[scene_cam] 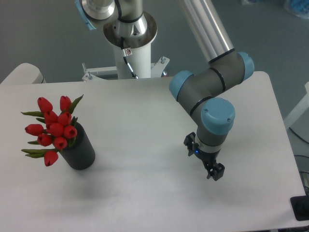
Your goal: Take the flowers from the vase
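Observation:
The flowers are a bunch of red tulip buds with green leaves. They stand in the black cylindrical vase at the left of the white table, leaning out to the left over its mouth. My gripper hangs under the blue-capped wrist at the right of the table, pointing down, far from the vase. Black finger parts stick out on both sides of the wrist, so the gripper looks open. I see nothing between its fingers.
The arm's grey links and blue joints reach over the right half of the table. The robot's white base column stands behind the far edge. A black object sits off the table's front right corner.

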`<state>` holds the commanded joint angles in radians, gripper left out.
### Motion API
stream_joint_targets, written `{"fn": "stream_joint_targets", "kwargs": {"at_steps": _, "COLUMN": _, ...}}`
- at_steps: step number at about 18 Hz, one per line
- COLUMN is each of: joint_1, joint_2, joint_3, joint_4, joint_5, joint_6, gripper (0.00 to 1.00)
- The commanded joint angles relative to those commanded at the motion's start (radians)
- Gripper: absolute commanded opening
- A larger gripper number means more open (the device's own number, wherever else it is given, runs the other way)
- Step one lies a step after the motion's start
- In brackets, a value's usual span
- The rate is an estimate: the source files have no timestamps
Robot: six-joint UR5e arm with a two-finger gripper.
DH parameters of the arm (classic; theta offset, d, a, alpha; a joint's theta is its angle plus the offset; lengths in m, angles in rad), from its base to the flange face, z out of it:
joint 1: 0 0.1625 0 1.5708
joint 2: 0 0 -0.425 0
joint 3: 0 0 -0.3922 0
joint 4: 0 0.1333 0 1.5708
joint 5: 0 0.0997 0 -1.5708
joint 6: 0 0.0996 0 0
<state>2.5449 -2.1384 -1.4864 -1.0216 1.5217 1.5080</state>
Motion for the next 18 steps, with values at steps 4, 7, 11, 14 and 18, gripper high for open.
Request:
{"fn": "stream_joint_targets", "kwargs": {"at_steps": 4, "joint_1": -0.035, "joint_2": 0.017, "joint_3": -0.017, "joint_4": 0.000, "joint_5": -0.012, "joint_6": -0.046, "gripper": 1.00}}
{"fn": "stream_joint_targets", "kwargs": {"at_steps": 7, "joint_1": -0.048, "joint_2": 0.057, "joint_3": -0.041, "joint_4": -0.002, "joint_5": -0.086, "joint_6": -0.055, "gripper": 1.00}}
{"fn": "stream_joint_targets", "kwargs": {"at_steps": 11, "joint_1": -0.046, "joint_2": 0.136, "joint_3": -0.107, "joint_4": 0.000, "joint_5": -0.247, "joint_6": -0.055, "gripper": 1.00}}
{"fn": "stream_joint_targets", "kwargs": {"at_steps": 14, "joint_1": -0.037, "joint_2": 0.196, "joint_3": -0.178, "joint_4": -0.003, "joint_5": -0.369, "joint_6": -0.049, "gripper": 1.00}}
{"fn": "stream_joint_targets", "kwargs": {"at_steps": 18, "joint_1": -0.034, "joint_2": 0.251, "joint_3": -0.281, "joint_4": 0.000, "joint_5": -0.555, "joint_6": -0.048, "gripper": 1.00}}
